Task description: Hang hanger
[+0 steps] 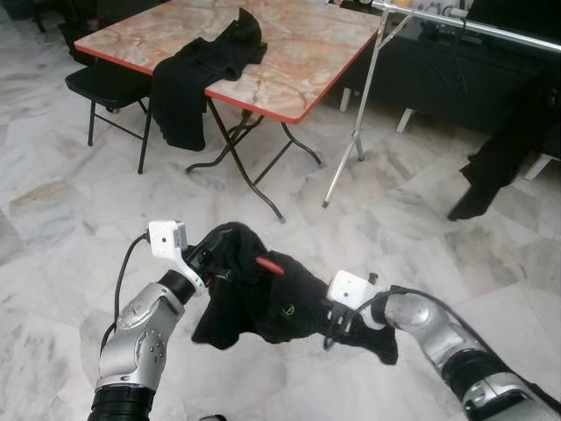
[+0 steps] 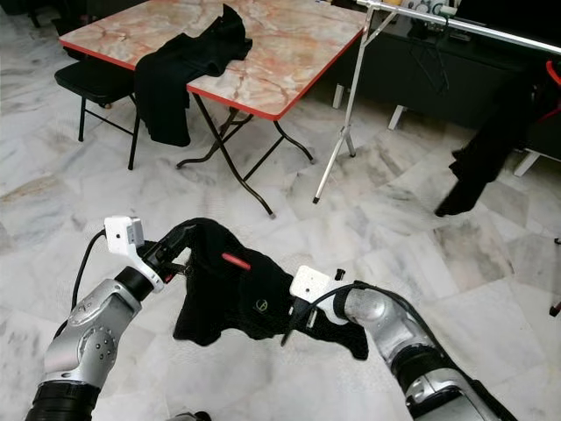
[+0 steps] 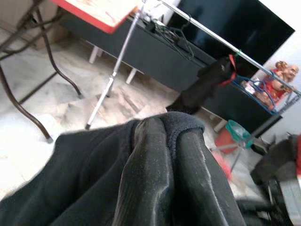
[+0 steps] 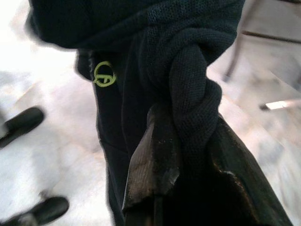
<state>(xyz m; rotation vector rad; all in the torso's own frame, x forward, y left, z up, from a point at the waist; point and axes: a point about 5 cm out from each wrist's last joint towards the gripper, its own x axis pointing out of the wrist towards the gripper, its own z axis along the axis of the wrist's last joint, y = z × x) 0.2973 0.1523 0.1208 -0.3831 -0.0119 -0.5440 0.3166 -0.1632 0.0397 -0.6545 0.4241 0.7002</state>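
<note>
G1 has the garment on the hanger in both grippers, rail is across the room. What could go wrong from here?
1. The black garment droops off the red hanger between the left gripper and right gripper; it could slide off while walking.
2. The silver clothes rail stands far ahead, with its slanted leg and the marble-top folding table near the route: a snag or trip hazard.

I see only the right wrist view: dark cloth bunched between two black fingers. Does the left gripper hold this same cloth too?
Observer: Yes, the left gripper is shut on the same black garment as the right gripper.
Operator: Is the hanger inside it?
Observer: A red hanger tip pokes out near the left gripper.
Operator: Where is the rail?
Observer: The silver clothes rail stands ahead on the right, past the marble-patterned table.
</note>
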